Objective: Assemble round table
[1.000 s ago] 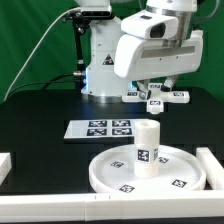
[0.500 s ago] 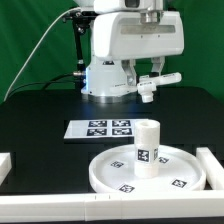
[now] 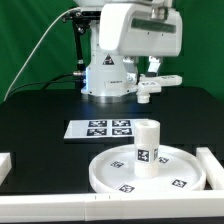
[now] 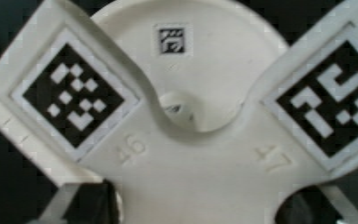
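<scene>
The large round rimmed disc [image 3: 115, 175] lies at the front of the black table. The short cylindrical leg [image 3: 147, 148] stands upright on its central hub. My gripper [image 3: 150, 78] is up in the air behind it, shut on the cross-shaped base [image 3: 164, 82], which it holds tilted well above the table. In the wrist view the cross-shaped base [image 4: 190, 70] fills the picture, with a tag on each of two arms. My gripper [image 4: 197, 206] has its dark fingers on either side of the base's centre.
The marker board [image 3: 100, 128] lies flat behind the disc, toward the exterior view's left. White straight rails lie at the left [image 3: 5, 165], the right [image 3: 212, 165] and the front edge [image 3: 60, 208]. The robot's base [image 3: 105, 75] stands at the back.
The arm has risen and swung toward the exterior view's left, lifting the cross-shaped base from low and flat to higher and tilted. The disc and leg have not moved.
</scene>
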You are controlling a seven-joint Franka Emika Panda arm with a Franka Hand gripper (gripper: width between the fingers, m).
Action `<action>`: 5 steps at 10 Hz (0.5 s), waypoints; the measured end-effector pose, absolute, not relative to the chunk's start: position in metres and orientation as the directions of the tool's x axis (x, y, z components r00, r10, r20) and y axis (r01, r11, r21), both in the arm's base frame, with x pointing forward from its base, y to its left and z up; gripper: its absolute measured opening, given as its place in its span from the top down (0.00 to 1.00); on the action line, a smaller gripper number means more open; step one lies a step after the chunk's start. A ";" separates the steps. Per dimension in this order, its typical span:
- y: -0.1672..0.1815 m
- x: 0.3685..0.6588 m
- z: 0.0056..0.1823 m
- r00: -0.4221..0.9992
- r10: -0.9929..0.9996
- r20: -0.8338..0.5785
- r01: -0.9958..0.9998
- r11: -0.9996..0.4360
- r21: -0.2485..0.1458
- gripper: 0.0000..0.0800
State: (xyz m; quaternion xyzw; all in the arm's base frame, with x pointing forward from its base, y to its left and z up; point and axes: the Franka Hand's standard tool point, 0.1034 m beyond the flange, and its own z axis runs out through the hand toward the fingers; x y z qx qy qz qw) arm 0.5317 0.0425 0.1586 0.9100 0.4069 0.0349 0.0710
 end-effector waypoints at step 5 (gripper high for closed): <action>0.044 0.534 0.155 0.672 0.741 -0.005 0.732 -0.663 0.156 0.46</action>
